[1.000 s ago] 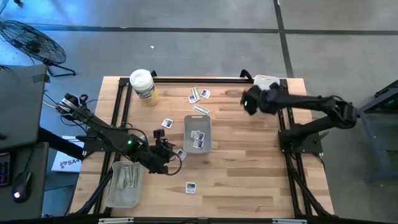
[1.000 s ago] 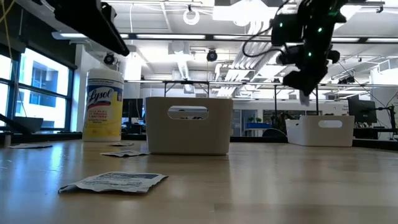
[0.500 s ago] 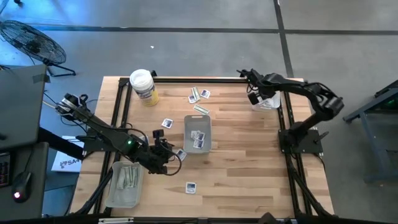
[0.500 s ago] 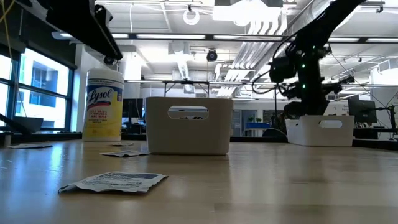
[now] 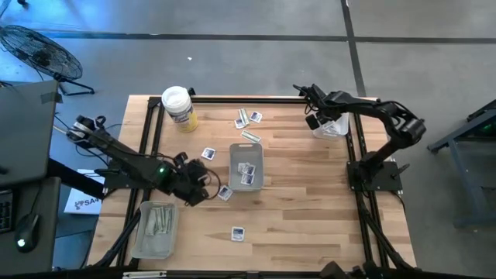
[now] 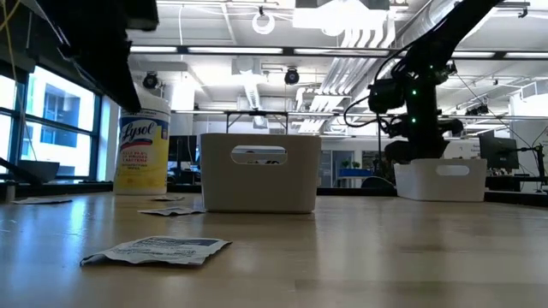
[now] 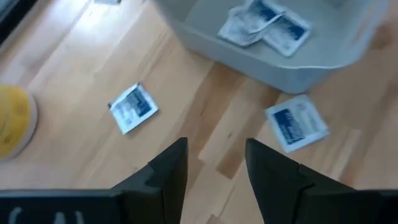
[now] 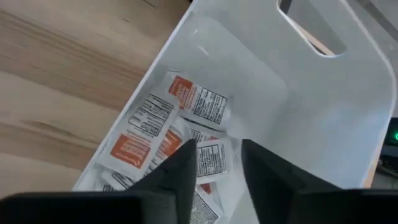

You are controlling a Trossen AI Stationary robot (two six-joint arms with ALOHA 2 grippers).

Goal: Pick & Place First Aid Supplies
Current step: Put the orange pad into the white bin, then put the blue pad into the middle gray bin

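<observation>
Two grippers are at work over the wooden table [image 5: 310, 201], and I place all things from the middle tray [image 5: 246, 165], the grey bin near the table's centre. The left gripper [image 5: 203, 177] hangs just to the left of the middle tray; its fingers [image 7: 166, 171] stand apart with nothing between them, above bare wood. Under it, a white packet with blue print [image 7: 296, 122] lies on the wood just beside the tray wall, and another blue packet [image 7: 133, 108] lies a little farther to the left. Inside the middle tray two or three blue-printed packets [image 7: 266, 25] lie flat.

The right gripper [image 5: 314, 117] is well to the right of the middle tray and toward the far edge, over the corner tray [image 5: 338, 126], a white bin with a handle slot. Its fingers [image 8: 176, 174] are parted and hold nothing. Below them, in the corner tray, several white packets with orange-red print [image 8: 169, 127] lie in a loose heap.

More packets [image 5: 248, 118] lie on the wood beyond the middle tray, and one packet [image 5: 238, 232] lies nearer the front edge. A third tray [image 5: 155, 229], far to the left at the front corner, holds pale narrow strips [image 5: 160, 220]. The yellow-label tub [image 5: 178, 107] stands at the far left.
</observation>
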